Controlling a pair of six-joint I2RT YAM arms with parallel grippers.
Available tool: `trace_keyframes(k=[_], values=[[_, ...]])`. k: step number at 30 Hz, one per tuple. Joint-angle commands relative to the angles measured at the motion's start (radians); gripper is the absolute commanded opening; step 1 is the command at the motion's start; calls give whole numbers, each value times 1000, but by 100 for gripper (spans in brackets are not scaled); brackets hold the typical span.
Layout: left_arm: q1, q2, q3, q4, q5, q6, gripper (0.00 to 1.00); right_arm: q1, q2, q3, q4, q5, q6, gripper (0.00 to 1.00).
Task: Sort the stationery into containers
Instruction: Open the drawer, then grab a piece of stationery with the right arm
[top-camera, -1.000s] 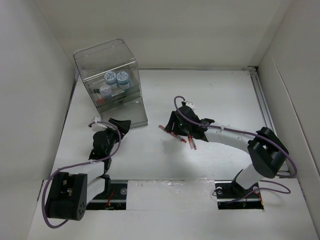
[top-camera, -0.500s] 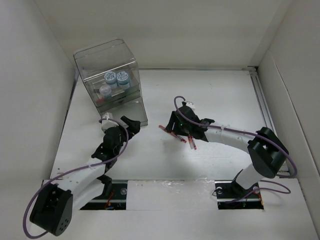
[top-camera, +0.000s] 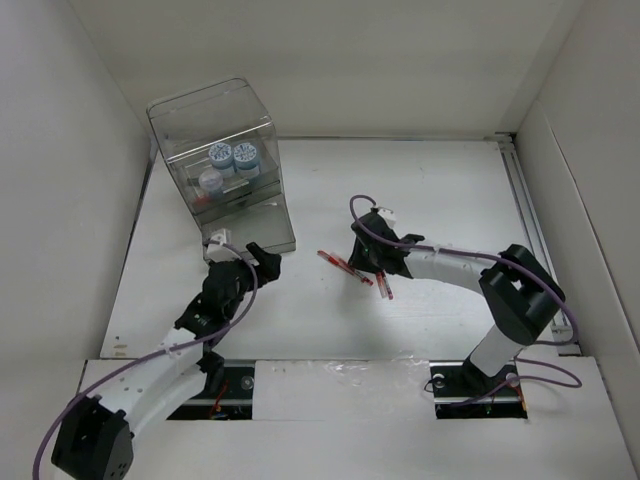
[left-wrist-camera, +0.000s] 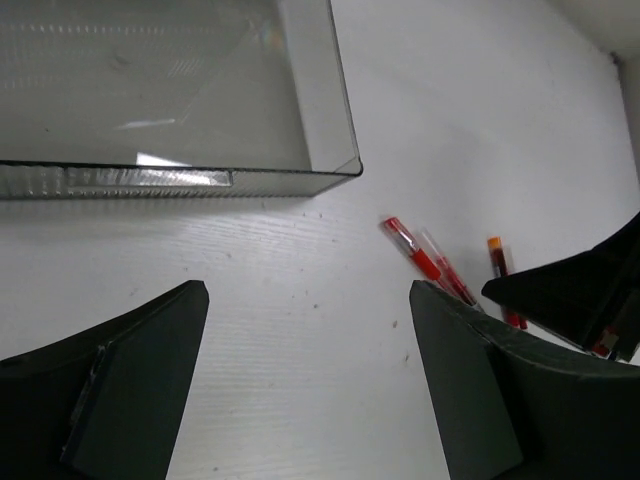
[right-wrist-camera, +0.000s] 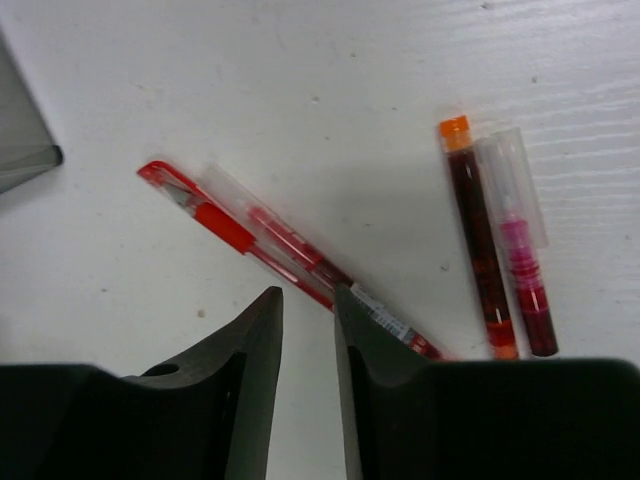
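The clear organizer (top-camera: 215, 170) stands at the far left with two blue-white rolls (top-camera: 232, 155) inside. Its clear base fills the top of the left wrist view (left-wrist-camera: 180, 100). Two thin red pens (top-camera: 345, 265) lie side by side mid-table, and two more (top-camera: 384, 285) lie just right of them. My left gripper (top-camera: 262, 262) is wide open and empty (left-wrist-camera: 308, 290), by the organizer's front corner and left of the pens (left-wrist-camera: 430, 265). My right gripper (top-camera: 365, 258) hovers at the pens, jaws a narrow gap apart (right-wrist-camera: 308, 295) with nothing between them; the paired pens (right-wrist-camera: 250, 235) lie just past its tips. No markers show.
An orange-capped pen (right-wrist-camera: 478, 250) and a clear-capped pink one (right-wrist-camera: 520, 250) lie parallel to the right of the pair. White walls enclose the table on three sides. A rail (top-camera: 525, 200) runs along the right edge.
My left arm has shifted slightly right, staying by the organizer's front edge. My right gripper has shifted slightly over the pens.
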Motion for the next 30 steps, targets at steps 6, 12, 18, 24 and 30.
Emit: trace_keyframes(k=[6,12,18,24,30], values=[[-22,163,152,17,120,165,78,-6,4,-17,-39,70,14,40],[-262,274,243,37,-61,165,82,-6,58,-8,-59,70,14,32],[-289,306,294,46,-61,145,82,-6,87,21,-81,59,14,32],[-289,196,315,-4,-107,155,82,-6,133,44,-90,59,14,31],[-289,59,297,-29,-130,155,85,-6,162,84,-113,68,5,36]])
